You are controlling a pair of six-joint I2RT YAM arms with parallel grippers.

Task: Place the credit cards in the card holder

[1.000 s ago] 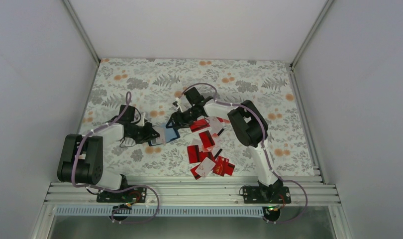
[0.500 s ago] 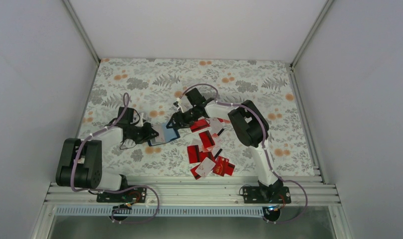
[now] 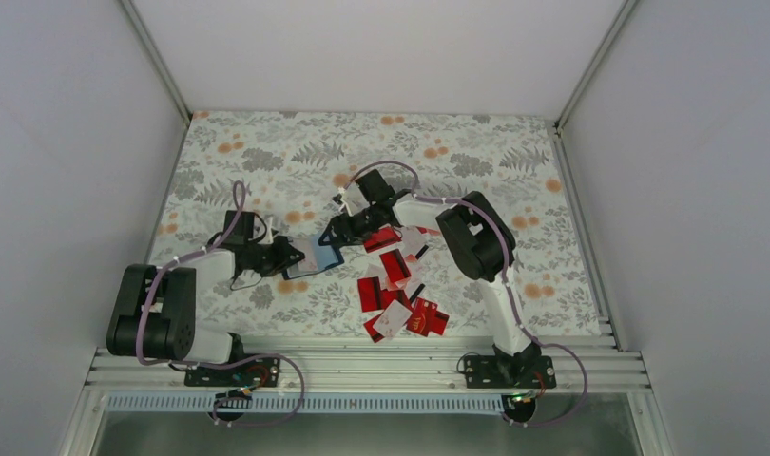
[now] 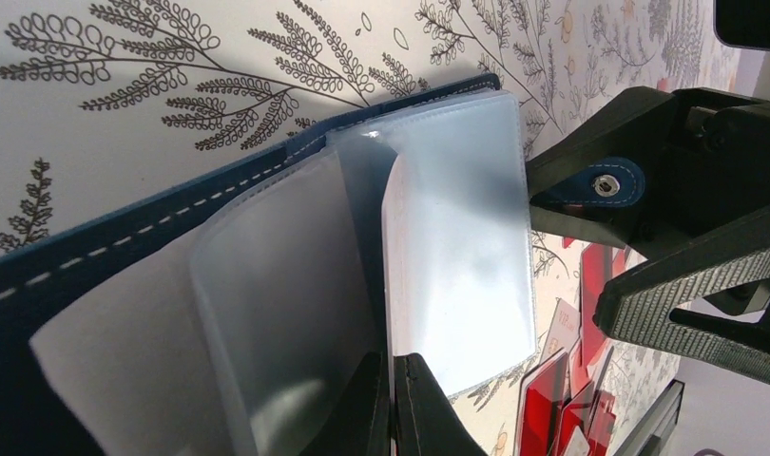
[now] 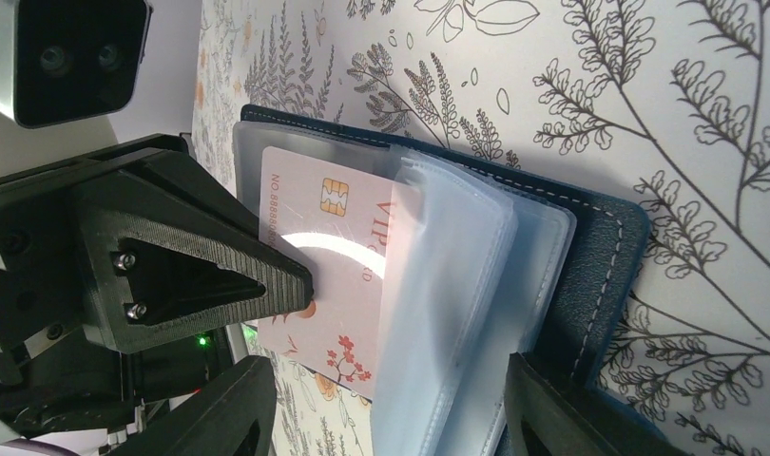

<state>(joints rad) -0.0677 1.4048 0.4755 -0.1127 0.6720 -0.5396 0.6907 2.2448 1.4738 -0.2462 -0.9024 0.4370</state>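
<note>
The card holder [image 3: 314, 255] lies open on the flowered table [image 3: 267, 152], between the two arms. The left gripper [image 4: 393, 369] has its jaws together, pinching a pale pink card at a clear sleeve [image 4: 457, 237] of the holder. The right gripper [image 5: 386, 370] has its jaws apart, straddling the holder's stitched edge (one finger touches the navy cover). A white card [image 5: 324, 275] sits inside a sleeve. The loose red cards [image 3: 395, 285] lie just right of the holder.

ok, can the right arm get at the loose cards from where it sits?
Likely yes. The right gripper hangs open at the card holder with nothing visibly clamped, and the credit cards lie loose right beside it, nothing between.
</note>
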